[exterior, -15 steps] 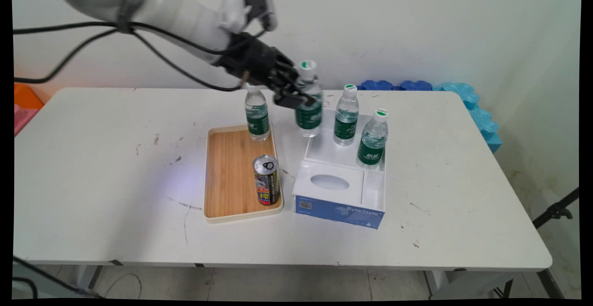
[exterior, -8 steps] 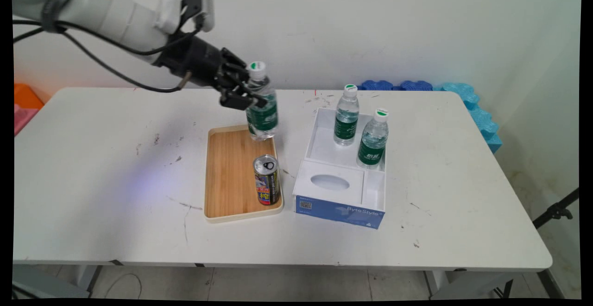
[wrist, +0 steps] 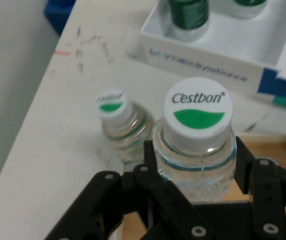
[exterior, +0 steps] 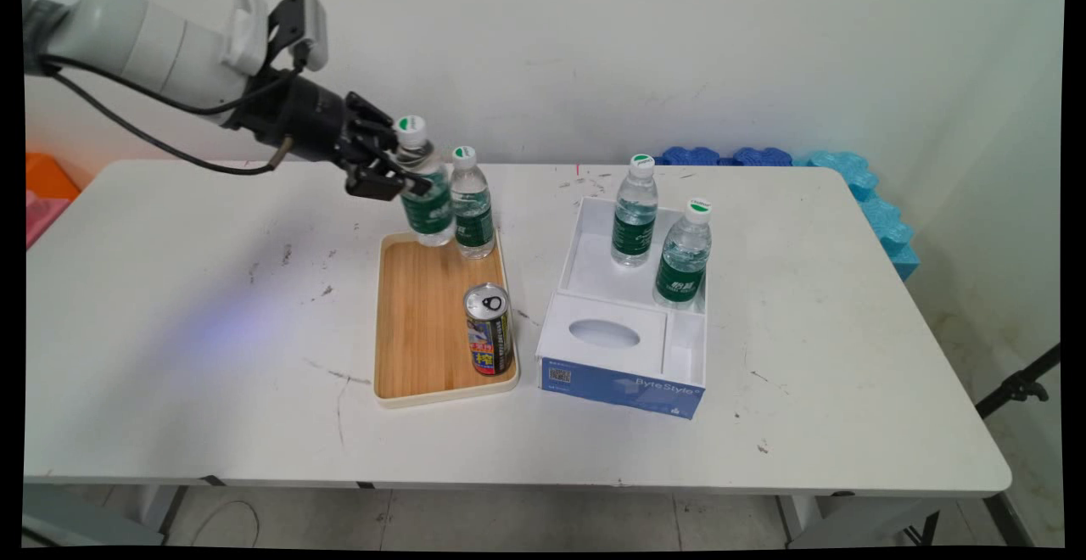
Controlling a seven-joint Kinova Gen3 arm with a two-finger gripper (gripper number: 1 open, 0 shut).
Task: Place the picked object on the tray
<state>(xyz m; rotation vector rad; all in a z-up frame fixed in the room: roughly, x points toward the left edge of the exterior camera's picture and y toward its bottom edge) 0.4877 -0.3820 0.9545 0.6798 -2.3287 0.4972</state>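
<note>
Main view shows the gripper (exterior: 386, 171) clamped around the shoulder of a water bottle (exterior: 427, 195), carrying it tilted in the air over the far end of the wooden tray (exterior: 420, 322), just beside a second bottle (exterior: 472, 202) standing on that tray. A drink can (exterior: 489, 328) stands near the tray's front right corner, and to the right a white and blue box (exterior: 624, 322) holds two more bottles (exterior: 635, 212) in its rear compartment. Hand view looks down on the held bottle's white cap (wrist: 198, 113), lettered Cestbon, with a black finger (wrist: 250, 167) pressed on each side of the neck.
</note>
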